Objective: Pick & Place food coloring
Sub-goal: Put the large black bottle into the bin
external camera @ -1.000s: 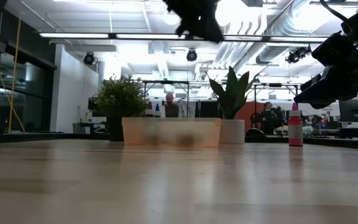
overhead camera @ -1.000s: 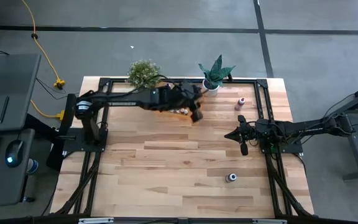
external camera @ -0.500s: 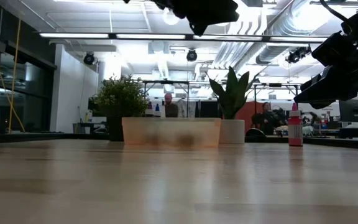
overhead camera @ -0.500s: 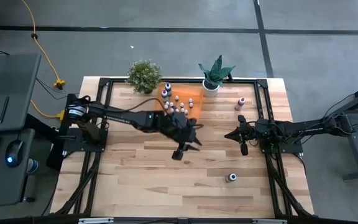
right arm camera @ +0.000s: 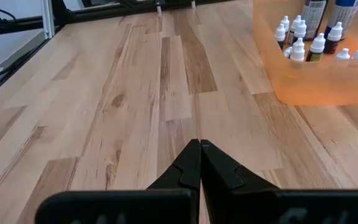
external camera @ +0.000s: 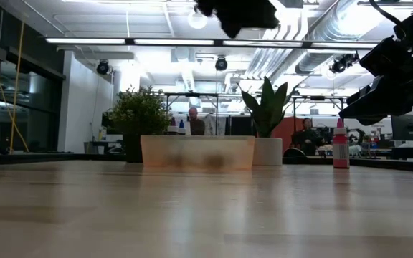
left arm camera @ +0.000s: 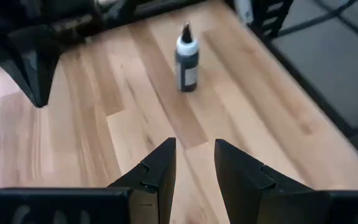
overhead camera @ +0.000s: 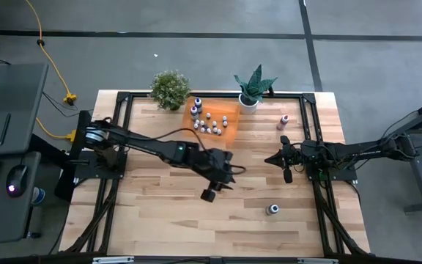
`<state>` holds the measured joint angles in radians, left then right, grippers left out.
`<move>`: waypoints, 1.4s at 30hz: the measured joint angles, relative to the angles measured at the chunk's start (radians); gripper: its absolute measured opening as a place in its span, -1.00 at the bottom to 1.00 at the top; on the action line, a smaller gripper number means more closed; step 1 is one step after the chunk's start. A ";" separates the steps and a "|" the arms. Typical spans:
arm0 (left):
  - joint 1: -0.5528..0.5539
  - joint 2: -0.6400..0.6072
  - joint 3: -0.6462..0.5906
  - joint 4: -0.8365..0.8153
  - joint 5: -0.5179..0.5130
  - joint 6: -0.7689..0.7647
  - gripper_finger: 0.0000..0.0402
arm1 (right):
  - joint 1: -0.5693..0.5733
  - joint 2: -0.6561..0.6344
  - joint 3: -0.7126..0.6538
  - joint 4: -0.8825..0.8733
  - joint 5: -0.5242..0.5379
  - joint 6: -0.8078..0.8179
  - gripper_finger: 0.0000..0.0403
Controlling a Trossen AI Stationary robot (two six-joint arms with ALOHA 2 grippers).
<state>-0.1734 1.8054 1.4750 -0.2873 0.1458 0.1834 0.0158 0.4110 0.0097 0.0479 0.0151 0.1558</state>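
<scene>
Reaching over mid-table, the left gripper (overhead camera: 209, 194) hangs with jaws partly apart, empty; orange tray (overhead camera: 229, 126) of food coloring bottles (overhead camera: 206, 119) sits beyond; dark bottle (left arm camera: 186, 59), label unreadable, stands near; right gripper (overhead camera: 287, 175) waits, fingers pressed together.

I see the wooden desk (overhead camera: 160, 205) carrying an orange tray (overhead camera: 228, 121), two potted plants (overhead camera: 170, 89), a pink bottle (overhead camera: 284, 121) and a dark bottle (overhead camera: 272, 210).

Orange tray (overhead camera: 229, 117), white-capped bottles (right arm camera: 300, 38) (one pink (overhead camera: 284, 121))

No legible text or labels anywhere
</scene>
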 joint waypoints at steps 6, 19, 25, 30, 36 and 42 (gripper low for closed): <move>-0.011 0.145 0.207 -0.122 -0.081 0.037 -0.47 | 0.000 0.000 0.000 -0.006 0.000 0.000 -1.00; -0.038 0.367 0.457 -0.040 -0.003 0.075 -0.07 | 0.000 0.000 0.000 -0.006 0.000 0.000 -1.00; -0.039 0.425 0.512 0.018 0.007 0.063 0.43 | 0.000 0.000 0.000 -0.006 0.000 0.000 -1.00; -0.044 0.477 0.509 0.144 0.066 0.046 0.57 | 0.000 0.000 0.000 -0.006 0.000 0.000 -1.00; -0.044 0.556 0.508 0.340 0.111 -0.084 0.57 | 0.000 0.000 0.000 -0.006 0.000 0.000 -1.00; -0.043 0.591 0.509 0.421 0.018 -0.093 0.57 | 0.000 0.000 0.000 -0.006 0.000 0.000 -1.00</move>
<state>-0.2161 2.3966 1.9842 0.1335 0.1638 0.0904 0.0155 0.4112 0.0097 0.0420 0.0151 0.1558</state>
